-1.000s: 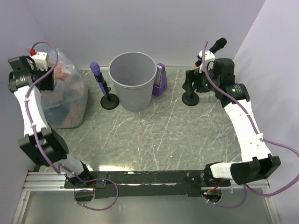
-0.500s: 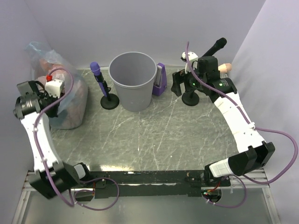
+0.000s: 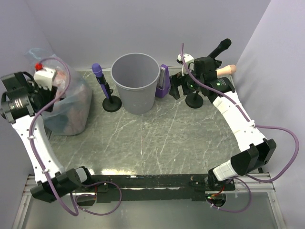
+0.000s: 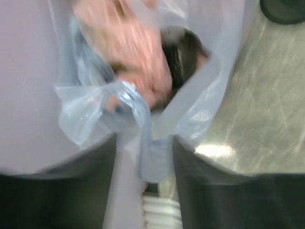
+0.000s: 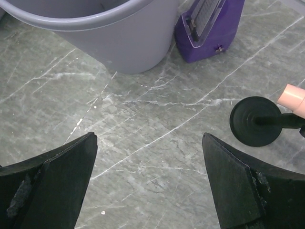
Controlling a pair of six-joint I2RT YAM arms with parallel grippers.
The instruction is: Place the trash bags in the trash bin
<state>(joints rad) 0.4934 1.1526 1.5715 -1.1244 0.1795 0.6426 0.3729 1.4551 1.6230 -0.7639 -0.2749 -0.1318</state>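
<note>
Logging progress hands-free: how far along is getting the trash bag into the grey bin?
Done: nothing; the round grey plastic trash bin looks empty. In hand: the clear plastic trash bag of pink and dark waste stands at the far left of the table, its neck between the fingers of the left gripper; grip unclear. The right gripper hangs open near the bin. Left: carrying the bag over and dropping it in.

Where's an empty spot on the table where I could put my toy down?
The biggest bare patch is the middle and front of the table, bordered by the bag on the left, the bin behind and the right arm. The back row is crowded: purple-topped stand, bin, purple box and black stand, with the right end effector hovering there.
</note>
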